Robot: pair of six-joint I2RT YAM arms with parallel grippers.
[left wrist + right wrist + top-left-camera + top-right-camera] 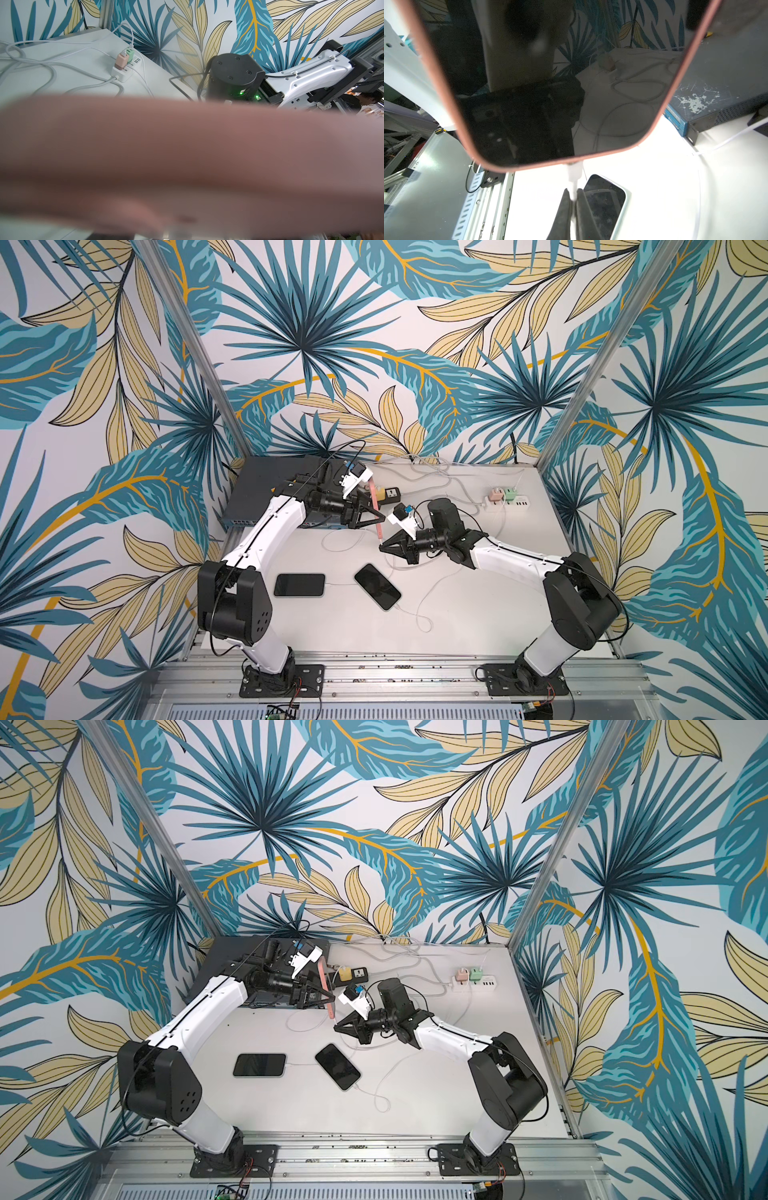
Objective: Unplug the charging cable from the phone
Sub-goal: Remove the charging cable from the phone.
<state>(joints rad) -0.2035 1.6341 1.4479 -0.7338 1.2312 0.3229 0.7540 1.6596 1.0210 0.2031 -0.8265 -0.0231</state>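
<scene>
Right wrist view: right gripper [572, 199] clenches the white charging cable [573, 187] just behind its plug [574, 169]; the pink phone [550, 83], clamped by the left gripper [376, 517], lies straight ahead of those jaws, long axis pointing away.

Both top views: high, looking down at whole table [478, 635]. Wrist views: close on pink phone [550, 83].

Left arm [270, 526] and right arm [511, 560] near, jaws clamped.
</scene>
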